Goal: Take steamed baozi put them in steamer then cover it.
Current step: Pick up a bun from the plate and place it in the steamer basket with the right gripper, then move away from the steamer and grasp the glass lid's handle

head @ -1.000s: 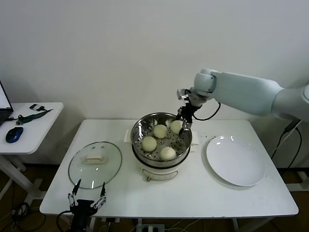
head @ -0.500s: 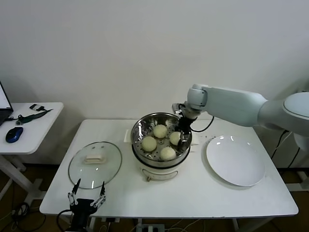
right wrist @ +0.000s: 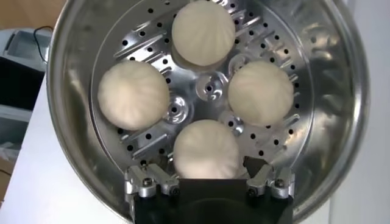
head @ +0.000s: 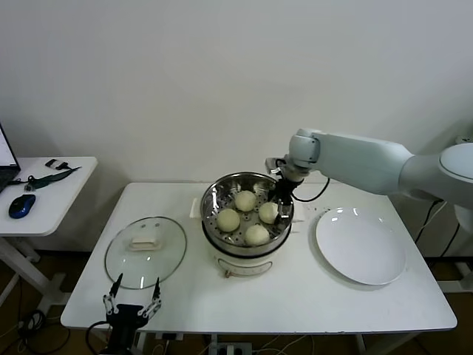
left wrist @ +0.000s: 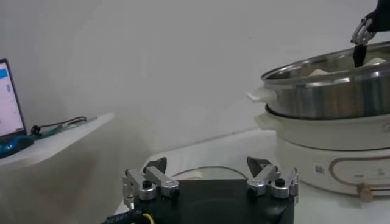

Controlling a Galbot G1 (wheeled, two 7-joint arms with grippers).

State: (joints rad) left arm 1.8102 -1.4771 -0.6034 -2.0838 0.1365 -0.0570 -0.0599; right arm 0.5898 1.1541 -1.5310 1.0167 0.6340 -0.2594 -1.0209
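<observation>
Several cream-white baozi (head: 228, 219) lie on the perforated floor of the shiny steamer (head: 214, 194), which stands on its white pot base mid-table. My right gripper (head: 281, 203) hangs open over the steamer's right side, its fingers either side of the nearest baozi (right wrist: 206, 149) without gripping it. The other baozi (right wrist: 133, 95) lie farther in. The glass cover (head: 145, 251) with a white handle lies flat on the table, left of the steamer. My left gripper (head: 133, 305) is parked open at the table's front-left edge, near the cover, with nothing in it.
A white plate (head: 360, 245) lies on the table right of the steamer. A small side table (head: 44, 192) with a mouse and cables stands far left. In the left wrist view the steamer (left wrist: 323, 91) rises over its white base.
My right gripper has come down into the steamer with a baozi and opened, leaving the baozi on the steamer floor. The left arm has not moved.
</observation>
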